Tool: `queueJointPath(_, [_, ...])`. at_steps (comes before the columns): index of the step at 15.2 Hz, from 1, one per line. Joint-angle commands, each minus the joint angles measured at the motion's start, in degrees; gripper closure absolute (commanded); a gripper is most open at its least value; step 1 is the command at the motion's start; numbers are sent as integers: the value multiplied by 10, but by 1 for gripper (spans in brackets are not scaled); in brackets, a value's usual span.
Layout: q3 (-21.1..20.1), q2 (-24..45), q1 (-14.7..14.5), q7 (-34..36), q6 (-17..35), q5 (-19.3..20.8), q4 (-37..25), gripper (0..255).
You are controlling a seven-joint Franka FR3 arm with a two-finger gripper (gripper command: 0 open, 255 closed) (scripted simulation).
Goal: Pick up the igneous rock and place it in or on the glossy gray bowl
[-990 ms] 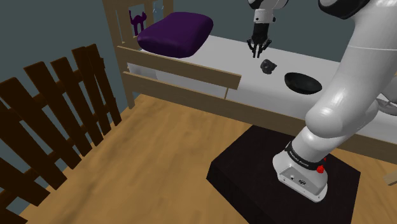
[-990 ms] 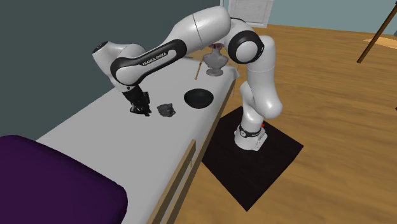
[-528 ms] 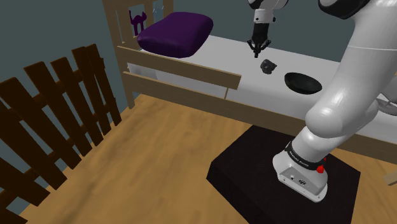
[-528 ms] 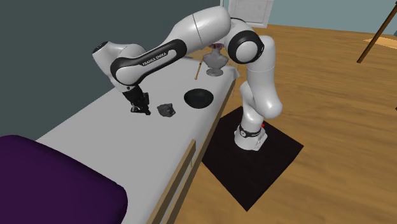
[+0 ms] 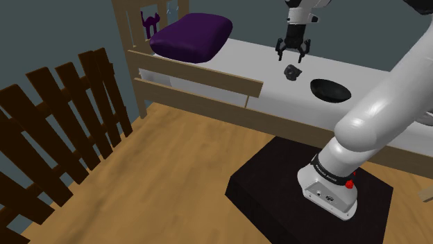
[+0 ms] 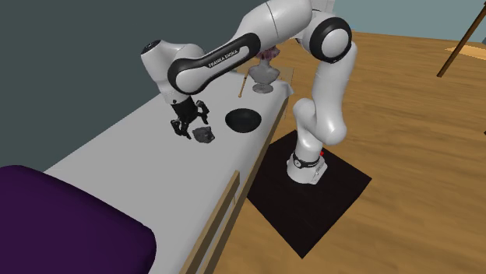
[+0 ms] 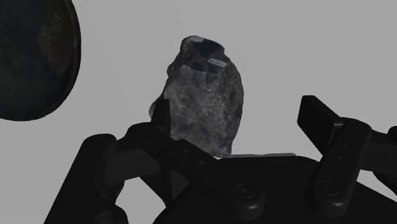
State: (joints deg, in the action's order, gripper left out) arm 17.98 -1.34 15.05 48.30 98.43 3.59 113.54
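Note:
The igneous rock (image 5: 293, 71) is a dark grey speckled lump lying on the pale bed top. The glossy dark bowl (image 5: 329, 89) sits a short way to the shoulder view's right of it. My gripper (image 5: 294, 50) hangs just above the rock, open, holding nothing. In the second exterior view the gripper (image 6: 189, 126) is close beside the rock (image 6: 204, 135), with the bowl (image 6: 243, 119) beyond. In the wrist view the rock (image 7: 203, 95) lies ahead of the gripper (image 7: 238, 109), nearer one finger (image 7: 162, 121) than the other, untouched; the bowl (image 7: 32, 57) shows at the edge.
A purple pillow (image 5: 191, 36) lies at the bed's head, by a small purple cat figure (image 5: 148, 24). The wooden bed rail (image 5: 201, 76) runs along the near side. A dark fence (image 5: 55, 118) stands at the shoulder view's left. A vase (image 6: 263, 74) stands past the bowl.
The gripper shut on nothing beside the rock, then moved to the shoulder view's right over the rock and opened wide. The arm's upper links swung along with it. Rock and bowl stayed put.

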Motion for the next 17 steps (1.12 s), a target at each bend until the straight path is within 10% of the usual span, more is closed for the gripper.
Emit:
queueJointPath(1, [-9, -51, -5, 123, 4, 15, 48, 0])
queueJointPath(17, [-8, -52, -1, 127, 62, 17, 107, 0])
